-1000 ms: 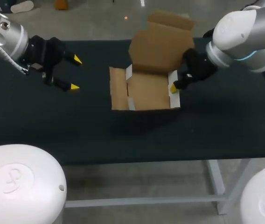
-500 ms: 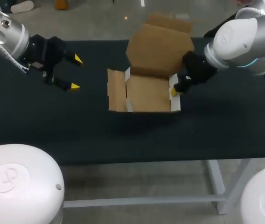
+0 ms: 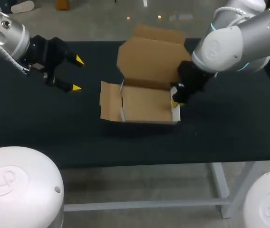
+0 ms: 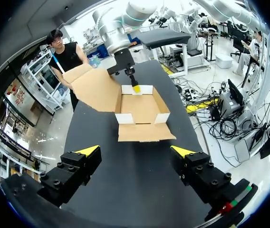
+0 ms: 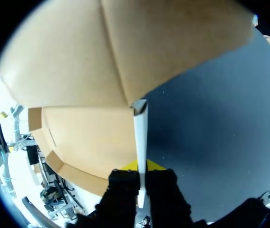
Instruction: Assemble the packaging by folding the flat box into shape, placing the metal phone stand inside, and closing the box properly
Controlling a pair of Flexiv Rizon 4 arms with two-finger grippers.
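The brown cardboard box (image 3: pixel 144 102) stands half-formed in the middle of the black table, its lid (image 3: pixel 151 57) raised at the back and a side flap lying flat on its left. My right gripper (image 3: pixel 177 99) is shut on the box's white right wall (image 5: pixel 140 137), one yellow tip on each face. In the right wrist view the box floor (image 5: pixel 92 137) and the lid (image 5: pixel 125 47) lie beside that wall. My left gripper (image 3: pixel 78 74) hangs open over the table's left side, well apart from the box (image 4: pixel 142 109). No metal phone stand shows in any view.
The black table (image 3: pixel 40 123) lies bare to the left of the box and in front of it, up to its near edge. My right arm's elbow (image 3: pixel 225 45) hangs over the back right part of the table.
My right gripper has pulled the box a little to the left and nearer, keeping its hold on the right wall. The left arm has not moved.
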